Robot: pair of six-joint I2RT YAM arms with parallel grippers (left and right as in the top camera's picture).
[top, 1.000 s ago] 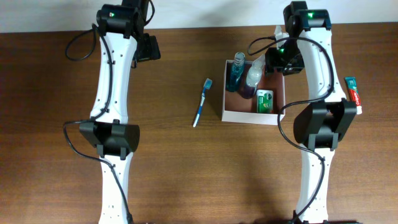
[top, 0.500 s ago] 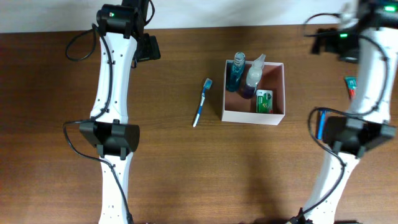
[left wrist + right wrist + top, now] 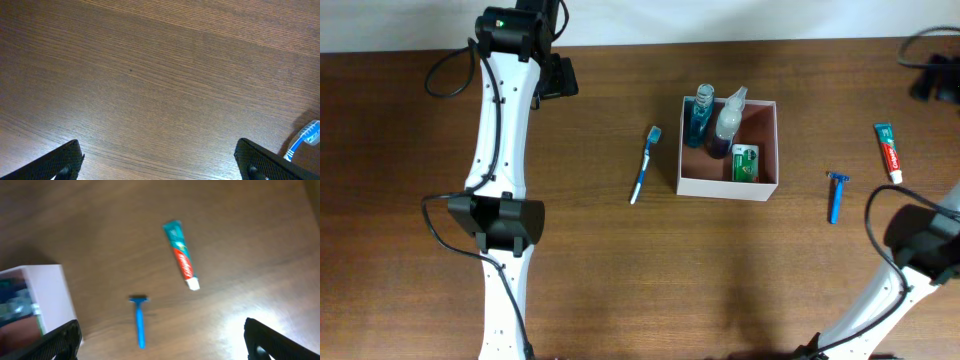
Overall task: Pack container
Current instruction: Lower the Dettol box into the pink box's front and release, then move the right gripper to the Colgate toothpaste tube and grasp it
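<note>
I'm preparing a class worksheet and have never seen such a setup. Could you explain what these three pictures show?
Two jointed robot arms stand at a wooden table. One picture looks down from above; the other two come from cameras on the wrists, so the dark tips in their bottom corners are each arm's own fingers. The left tool and right tool are both open and hold nothing. The white container holds a blue bottle, a spray bottle and a green packet. Loose on the table lie a toothbrush, a razor and a toothpaste tube.
</note>
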